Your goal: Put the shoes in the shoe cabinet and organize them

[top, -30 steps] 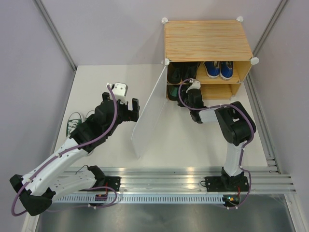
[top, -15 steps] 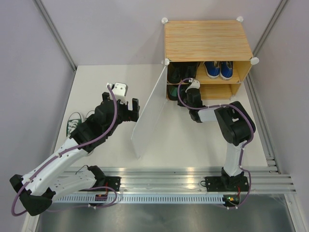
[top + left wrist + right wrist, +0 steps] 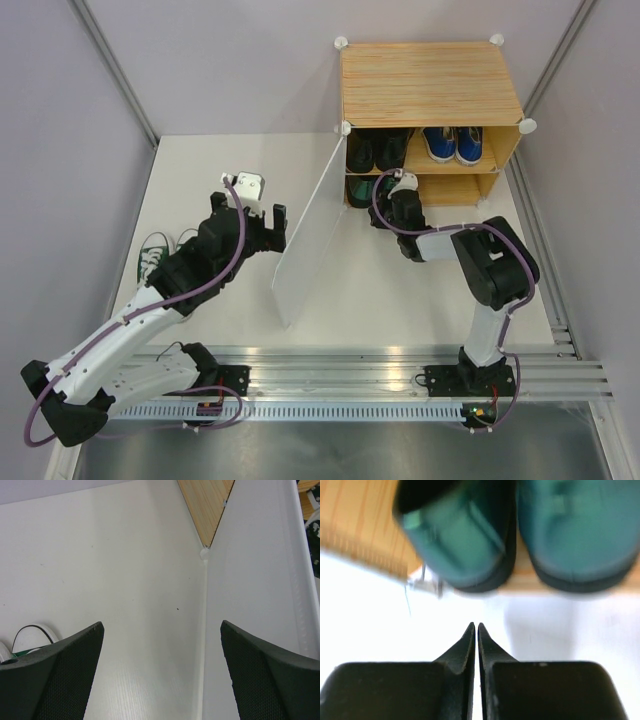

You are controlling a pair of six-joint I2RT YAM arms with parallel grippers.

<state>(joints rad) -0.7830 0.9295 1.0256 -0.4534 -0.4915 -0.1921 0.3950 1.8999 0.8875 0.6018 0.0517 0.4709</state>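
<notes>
Shoes [image 3: 575,535] sat at the cabinet's [image 3: 430,80] lower-left edge, your right gripper [image 3: 475,630] pressed together, seemingly for pushing, your left gripper [image 3: 161,630] spread.

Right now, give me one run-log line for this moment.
left pincer: open, beside door panel | right pincer: shut, facing dark green shoes on lower shelf | green sneakers: on table
</notes>
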